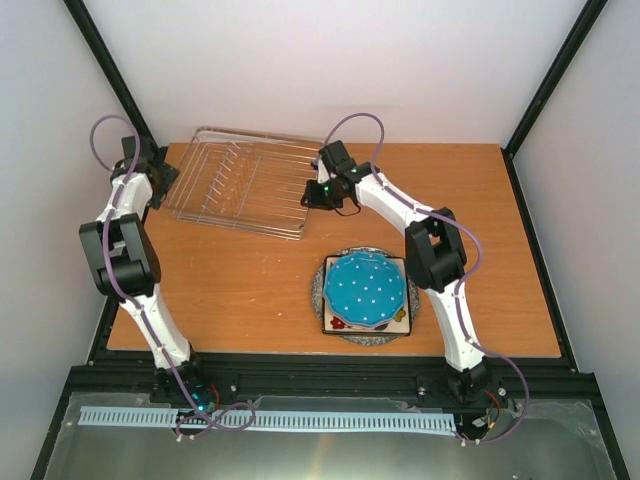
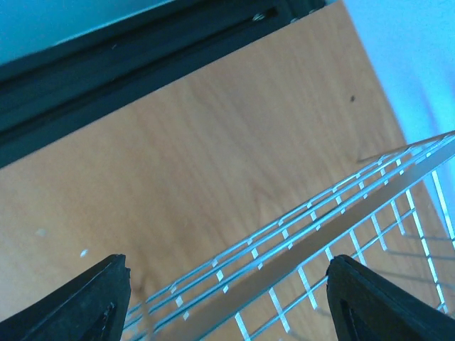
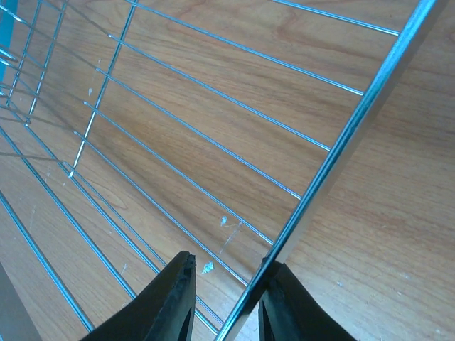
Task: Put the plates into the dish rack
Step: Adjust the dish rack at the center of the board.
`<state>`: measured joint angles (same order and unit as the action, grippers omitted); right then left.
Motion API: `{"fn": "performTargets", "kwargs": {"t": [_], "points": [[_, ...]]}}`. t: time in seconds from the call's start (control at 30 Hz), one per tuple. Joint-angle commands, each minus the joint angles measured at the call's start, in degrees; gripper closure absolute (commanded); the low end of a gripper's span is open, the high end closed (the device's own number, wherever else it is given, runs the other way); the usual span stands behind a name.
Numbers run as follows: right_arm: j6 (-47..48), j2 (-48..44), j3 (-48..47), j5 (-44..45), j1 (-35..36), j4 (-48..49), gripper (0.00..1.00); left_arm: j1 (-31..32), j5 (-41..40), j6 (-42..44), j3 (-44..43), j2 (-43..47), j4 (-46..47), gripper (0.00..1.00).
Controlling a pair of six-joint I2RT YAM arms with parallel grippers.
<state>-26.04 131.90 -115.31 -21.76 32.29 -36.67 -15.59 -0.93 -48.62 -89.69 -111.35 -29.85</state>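
Dish rack (image 1: 240,180) far-left on desk (image 1: 250,290), plates (image 1: 365,290) stacked centre-right nr near edge. L gripper (image 2: 229,266) spread astride rack's rim; R gripper (image 3: 229,266) narrowed round opposite rim, can't tell if biting. I'd clamp both before shifting.

A lab rig: black frame (image 1: 553,78), white panels (image 1: 330,60).

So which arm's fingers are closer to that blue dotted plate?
Right. The right arm's fingers sit at the dish rack's right edge, just beyond the blue plate. The left arm's fingers are at the rack's left end, much farther away.
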Motion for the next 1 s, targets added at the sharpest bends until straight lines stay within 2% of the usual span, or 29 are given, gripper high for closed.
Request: {"fn": "performTargets", "kwargs": {"t": [0.0,0.23,0.33,0.4,0.43,0.5,0.53,0.6,0.73,0.97], "points": [[0.24,-2.69,0.99,-2.03,2.56,-2.57,0.76,-0.2,-0.61,3.88,-7.54,-3.96,1.65,0.24],[-0.96,-2.88,0.2,-2.4,5.38,-3.97,0.77,-1.3,2.5,5.62,-21.11,-13.22,-0.87,0.23],[-1.31,-3.03,0.4,-1.77,5.81,-4.22,0.77,-1.3,4.03,6.33,-28.08,-17.15,-5.3,0.23],[-1.13,-3.2,0.29,-1.35,5.56,-4.08,0.69,-1.34,4.03,7.14,-30.0,-17.24,-7.09,0.24],[-1.05,-3.33,0.21,-1.28,5.46,-3.99,0.6,-1.36,3.78,7.76,-29.41,-16.29,-6.98,0.23],[-0.56,-4.23,0.37,-0.75,5.33,-3.38,0.52,-1.58,3.46,8.9,-27.22,-13.22,-6.96,0.22],[-0.13,-4.88,0.66,-0.08,5.32,-2.78,0.41,-1.69,3.17,9.2,-25.31,-10.75,-7.26,0.2],[0.33,-6.51,2.15,0.94,5.2,-1.48,0.34,-1.94,2.69,9.15,-22.8,-7.62,-9.09,0.19],[0.52,-9.67,5.48,1.28,4.16,1.99,0.27,-2.03,3.48,6.93,-12.97,1.8,-10.03,0.19],[1.7,-14.58,9.5,2.77,2.25,3.85,0.21,-1.98,6.2,-2.76,2.75,17.45,-10.73,0.21]]}}
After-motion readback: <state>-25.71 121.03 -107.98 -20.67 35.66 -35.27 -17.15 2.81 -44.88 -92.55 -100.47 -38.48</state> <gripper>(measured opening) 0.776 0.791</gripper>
